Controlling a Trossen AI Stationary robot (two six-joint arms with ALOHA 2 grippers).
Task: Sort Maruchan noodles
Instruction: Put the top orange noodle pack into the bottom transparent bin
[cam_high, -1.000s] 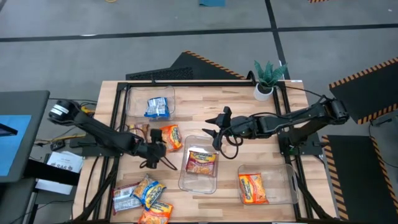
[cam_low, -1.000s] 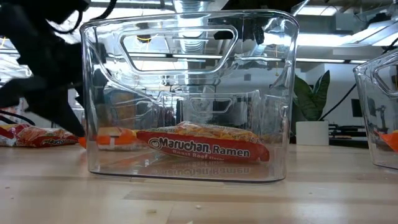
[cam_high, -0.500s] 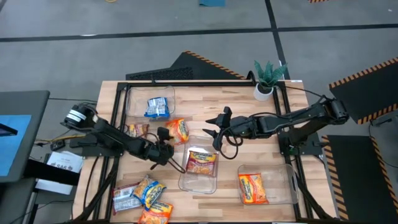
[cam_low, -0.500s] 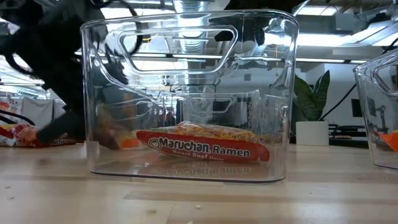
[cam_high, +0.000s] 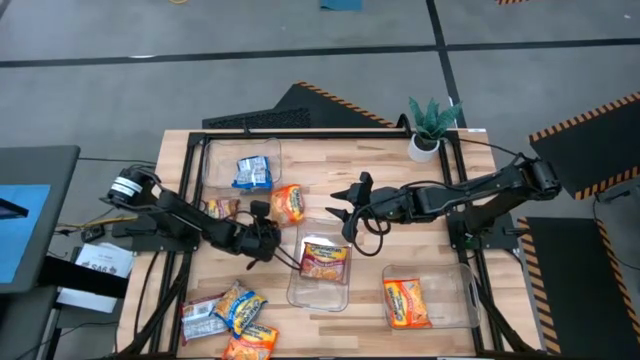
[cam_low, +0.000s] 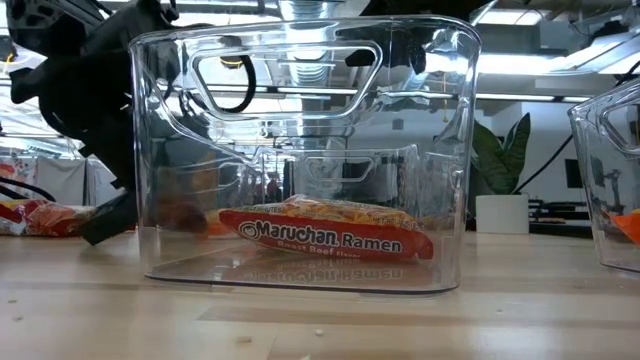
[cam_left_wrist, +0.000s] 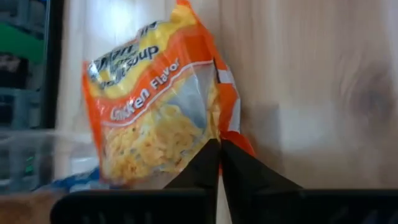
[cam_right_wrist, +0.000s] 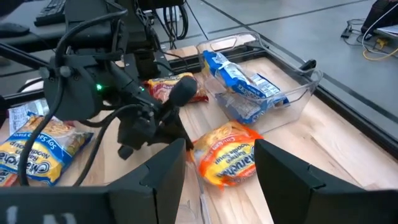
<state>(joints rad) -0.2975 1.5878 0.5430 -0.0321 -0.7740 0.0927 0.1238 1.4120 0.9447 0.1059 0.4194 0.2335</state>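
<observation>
An orange Maruchan noodles packet (cam_high: 290, 203) (cam_left_wrist: 155, 112) lies on the wood table left of centre, beside the middle clear bin (cam_high: 322, 285). My left gripper (cam_high: 276, 224) (cam_left_wrist: 219, 149) reaches in from the table's left, low over the table, and is shut on this packet. My right gripper (cam_high: 343, 208) (cam_right_wrist: 217, 152) hangs open above the table's centre, holding nothing. A red-brown packet (cam_high: 220, 208) lies flat just left of the orange one. My left gripper pinches the orange packet's edge (cam_left_wrist: 231, 132), on the side facing the arm, between its two fingertips. The fingers come slanting down from the table's left. The packet rests on the table beyond the fingertips, printed face up.
The far-left bin (cam_high: 215, 170) holds a blue packet (cam_high: 253, 173). The middle bin holds a red-brown packet (cam_high: 323, 260), and the near-right bin (cam_high: 455, 300) holds an orange one (cam_high: 405, 302). Several loose packets (cam_high: 232, 318) lie at the near left. A potted plant (cam_high: 432, 125) stands far right.
My left gripper has sunk and gone toward the table's right and far side, to the orange packet, and has shut on its edge. The packet has slid a little toward the far right. My right arm has kept still.
</observation>
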